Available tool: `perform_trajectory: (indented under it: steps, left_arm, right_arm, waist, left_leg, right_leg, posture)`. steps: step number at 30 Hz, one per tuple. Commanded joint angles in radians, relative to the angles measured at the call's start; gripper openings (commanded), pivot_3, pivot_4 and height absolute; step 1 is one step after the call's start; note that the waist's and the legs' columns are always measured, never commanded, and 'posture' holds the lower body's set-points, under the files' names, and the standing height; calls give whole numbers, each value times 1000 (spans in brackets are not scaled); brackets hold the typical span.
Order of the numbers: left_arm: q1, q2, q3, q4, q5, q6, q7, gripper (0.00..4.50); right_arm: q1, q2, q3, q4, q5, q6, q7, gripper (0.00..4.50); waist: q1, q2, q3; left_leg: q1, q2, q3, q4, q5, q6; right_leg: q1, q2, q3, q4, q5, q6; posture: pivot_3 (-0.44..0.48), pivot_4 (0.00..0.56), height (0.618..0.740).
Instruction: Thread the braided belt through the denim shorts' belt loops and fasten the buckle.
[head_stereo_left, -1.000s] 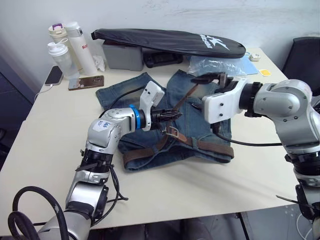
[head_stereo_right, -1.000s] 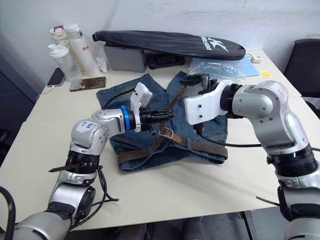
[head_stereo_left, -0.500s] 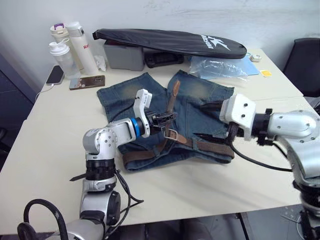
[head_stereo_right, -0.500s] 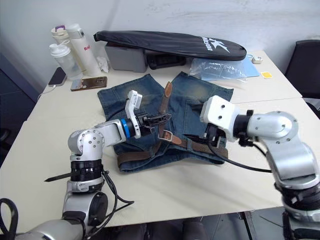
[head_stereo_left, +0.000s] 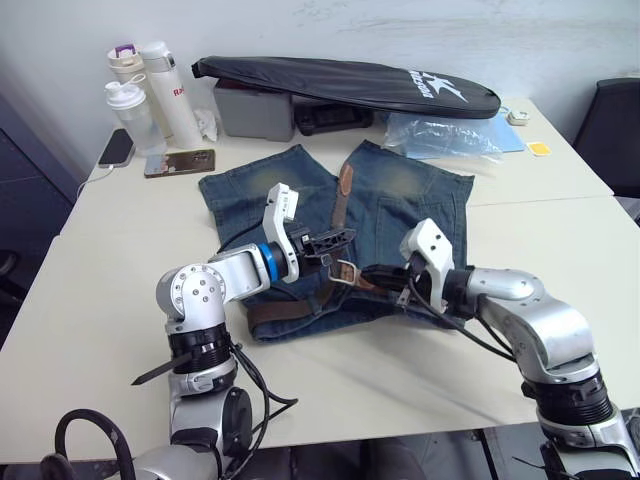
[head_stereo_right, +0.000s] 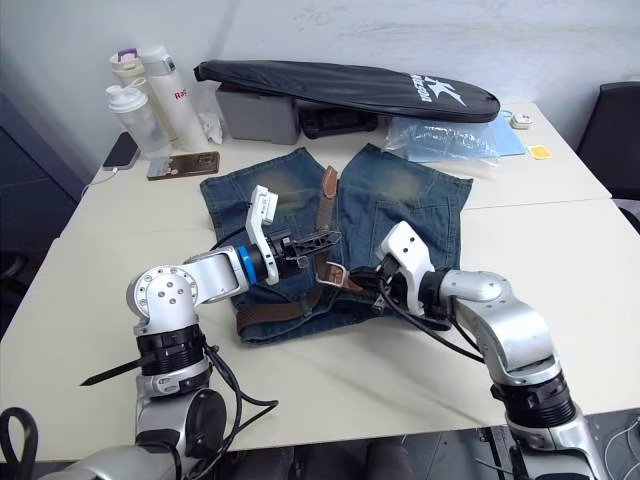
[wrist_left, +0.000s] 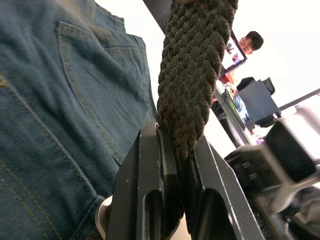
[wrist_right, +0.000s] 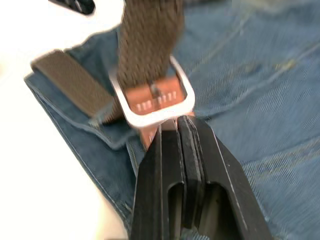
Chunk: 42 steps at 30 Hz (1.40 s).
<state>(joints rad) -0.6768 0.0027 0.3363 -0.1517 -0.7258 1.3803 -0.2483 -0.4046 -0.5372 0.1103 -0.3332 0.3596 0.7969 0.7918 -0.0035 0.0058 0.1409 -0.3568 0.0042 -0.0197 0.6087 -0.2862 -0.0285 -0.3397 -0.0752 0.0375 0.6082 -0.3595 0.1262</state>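
Braided belt (head_stereo_left: 343, 200) pinched by left claw (head_stereo_left: 335, 240), right claw (head_stereo_left: 378, 272) beside buckle (wrist_right: 152, 102)

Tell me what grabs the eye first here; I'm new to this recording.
Both grippers meet at the middle of the denim shorts on the table: the left gripper is shut on the braided belt, the right gripper is closed beside the buckle. A long black bag lies behind.

We see faded blue denim shorts (head_stereo_left: 400, 215) lying flat beneath both grippers, waistband toward us. A dark-brown braided belt (head_stereo_left: 343, 195) runs along the waistband, its free end lying up between the legs, pinched in our left gripper (head_stereo_left: 343, 239). The silver buckle (wrist_right: 152, 102) sits just beyond our right gripper (wrist_right: 181, 126) fingertips.
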Motion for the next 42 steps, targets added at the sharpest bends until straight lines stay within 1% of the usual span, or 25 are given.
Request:
perform_trajectory:
  steps: [1, 5, 8, 10, 12, 18, 20, 22, 27, 30, 33, 37, 41, 42]
  left_arm:
    - [11, -2, 3, -53, -39, 5, 11, 0]
    - [21, 2, -4, -66, -57, 26, 18, 0]
    - [9, 35, 21, -59, -70, 44, 11, 0]
    - [-40, 68, 92, -8, -82, 37, 23, 0]
    - [-73, 95, 138, 33, -96, 36, 24, 0]
    - [-102, 159, 189, 87, -123, 60, 17, 0]
    - [-88, 165, 189, 87, -126, 63, 18, 0]
    - [-70, 152, 175, 73, -131, 65, 25, 0]
    - [-44, 122, 165, 57, -145, 68, 35, 0]
    - [-31, 125, 168, 57, -145, 62, 40, 0]
    - [-26, 130, 168, 58, -145, 60, 40, 0]
    - [-27, 134, 169, 67, -143, 51, 40, 0]
    - [-27, 137, 175, 69, -146, 46, 42, 0]
    - [-23, 138, 177, 66, -146, 45, 42, 0]
  right_arm:
    - [19, 14, 48, 47, -25, -64, 5, 25]
    - [55, -21, 127, 124, -88, -130, 31, 25]
    - [67, -39, 150, 132, -99, -121, 39, 25]
    - [69, -70, 182, 140, -129, -112, 44, 25]
    - [67, -93, 207, 145, -151, -102, 47, 25]
    - [51, -114, 231, 161, -182, -94, 40, 25]
    - [46, -107, 221, 157, -180, -96, 34, 25]
    - [41, -101, 205, 138, -168, -105, 35, 25]
    - [-1, -78, 97, 70, -89, -126, 43, 25]
    - [-23, -71, 27, 34, -25, -114, 50, 25]
    - [-39, -45, -9, 10, 27, -90, 41, 25]
    - [-59, -1, 45, 13, 18, -82, 28, 25]
    - [-88, 51, 113, 81, -23, -108, 15, 25]
    - [-101, 55, 149, 111, -50, -122, 20, 25]
  waist:
    - [-1, 0, 0]
    - [-1, 0, 0]
    - [-2, 0, 0]
    - [-1, -1, 0]
    - [-1, -1, 0]
    - [2, -3, -1]
    - [2, -4, -2]
    - [2, -4, -2]
    - [2, -5, -1]
    - [2, -4, 0]
    - [1, -4, 0]
    - [-1, -5, 1]
    - [-1, -5, 1]
    - [-1, -5, 1]
  left_leg:
    - [0, 0, 0, 0, 0, 0]
    - [1, -1, 0, -1, 0, -2]
    - [1, -1, 0, -1, 0, -3]
    - [2, 0, 0, -1, 0, -4]
    - [2, 0, 0, 0, 0, -5]
    - [2, 0, -1, -1, 0, -5]
    - [2, 0, -1, 0, 0, -5]
    - [2, 0, -1, -1, 0, -5]
    - [2, 0, -1, -1, 0, -6]
    - [1, 0, -1, -2, 1, -6]
    - [1, 0, -1, -3, 1, -6]
    - [1, 4, -1, -5, 1, -9]
    - [2, 8, 0, -7, 2, -10]
    - [2, 8, 0, -7, 2, -10]
  right_leg:
    - [0, 0, 0, 0, 0, 0]
    - [0, 2, 0, -2, 0, 0]
    - [1, 2, 0, -3, 0, 0]
    - [1, 3, 0, -3, 0, 0]
    - [1, 3, 0, -3, 0, 0]
    - [3, 1, -1, -4, 0, 0]
    - [3, 1, -1, -4, 0, 0]
    - [3, 1, -1, -4, 0, 0]
    - [3, 0, -2, -5, 0, 0]
    - [2, 0, -1, -5, 0, 0]
    - [1, 1, -1, -6, 0, 0]
    - [0, 4, -1, -7, 0, 0]
    - [-1, 6, -1, -7, 0, 0]
    - [-1, 6, -1, -7, 0, 0]
  posture:
    - [0, 150, 740]
    - [0, 150, 740]
    - [0, 150, 740]
    - [0, 150, 740]
    - [0, 150, 740]
    - [0, 150, 740]
    - [0, 150, 740]
    - [0, 150, 740]
    - [0, 150, 740]
    - [0, 150, 740]
    - [0, 150, 740]
    - [0, 150, 740]
    - [0, 150, 740]
    - [0, 150, 740]
